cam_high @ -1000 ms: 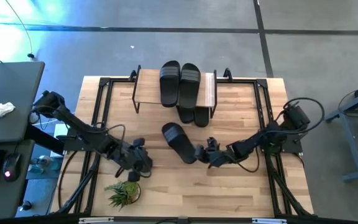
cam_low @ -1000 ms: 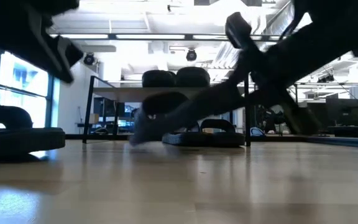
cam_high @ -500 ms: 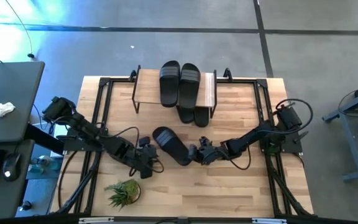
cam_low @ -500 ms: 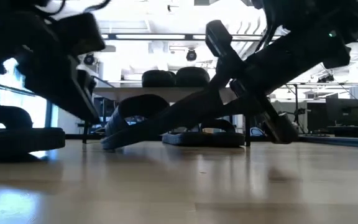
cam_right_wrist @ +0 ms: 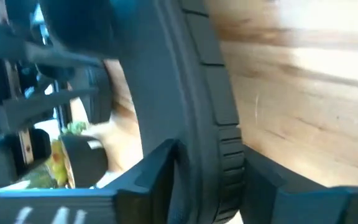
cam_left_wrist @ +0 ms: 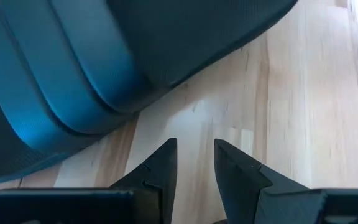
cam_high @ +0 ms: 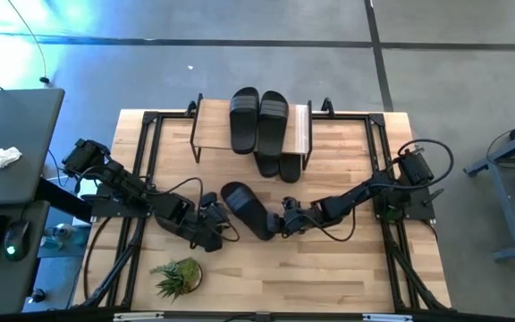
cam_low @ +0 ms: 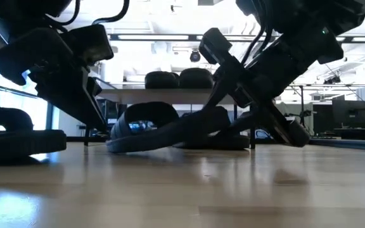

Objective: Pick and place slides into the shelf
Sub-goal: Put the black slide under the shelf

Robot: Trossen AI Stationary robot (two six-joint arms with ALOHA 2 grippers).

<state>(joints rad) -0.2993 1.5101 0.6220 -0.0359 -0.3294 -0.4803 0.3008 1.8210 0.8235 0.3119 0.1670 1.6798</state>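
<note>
At the left of the overhead frame, the left gripper (cam_high: pixel 211 224) sits low on the wooden table (cam_high: pixel 356 268), just beside the toe end of a loose black slide (cam_high: pixel 247 209). Its fingers (cam_left_wrist: pixel 160 165) are nearly together with a narrow gap and hold nothing. A second ago this arm was further down and left; it has moved in toward the slide. A small potted plant (cam_high: pixel 177 275) stands at lower left.

At centre, the slide lies diagonally, its heel end edge-on between the opening fingers of the right gripper (cam_high: pixel 286 219). Over the last second the right arm has carried it leftward, and the table-level view shows it now lower and flatter.

At upper centre stands the shelf (cam_high: pixel 302 134), with two slides (cam_high: pixel 258 118) on its top board and two more (cam_high: pixel 278 165) poking out below.

This looks like a handover or regrasp between arms; the slide is not yet shelved.
</note>
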